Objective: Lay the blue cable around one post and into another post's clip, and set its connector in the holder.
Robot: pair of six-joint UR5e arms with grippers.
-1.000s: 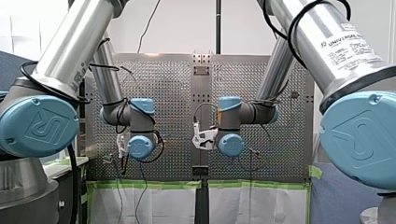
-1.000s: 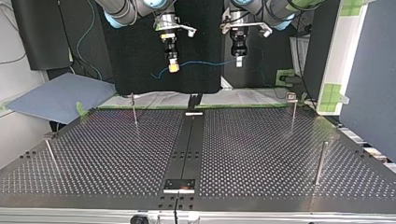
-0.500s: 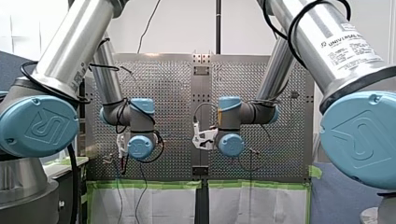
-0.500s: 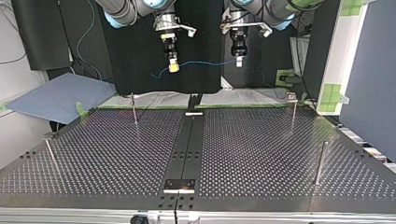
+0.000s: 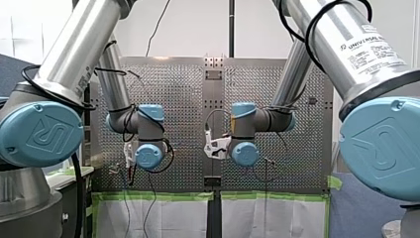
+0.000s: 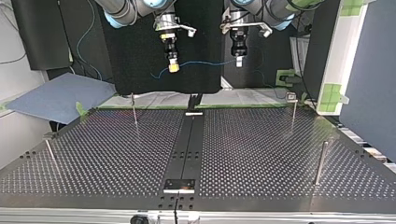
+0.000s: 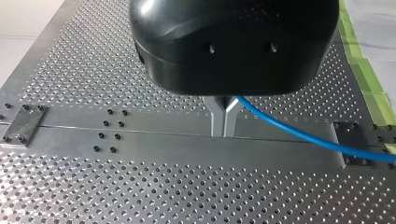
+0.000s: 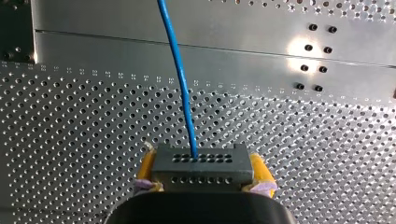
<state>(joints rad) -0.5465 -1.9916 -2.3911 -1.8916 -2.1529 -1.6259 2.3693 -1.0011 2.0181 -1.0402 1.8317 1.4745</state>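
Hovering well above table (image 6: 261, 154), R gripper (image 6: 173, 67) clamps connector (image 8: 201, 164), L gripper (image 7: 224, 130) pinches blue cable (image 8: 182, 86).

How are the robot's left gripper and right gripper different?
The left gripper has bare metal fingers; the right gripper has yellow pads. The left gripper pinches the thin blue cable itself; the right gripper clamps the dark connector at the cable's end. The left gripper's fingers sit almost together; the right gripper's stand apart, either side of the connector. Both are shut, holding the same cable above the perforated table.
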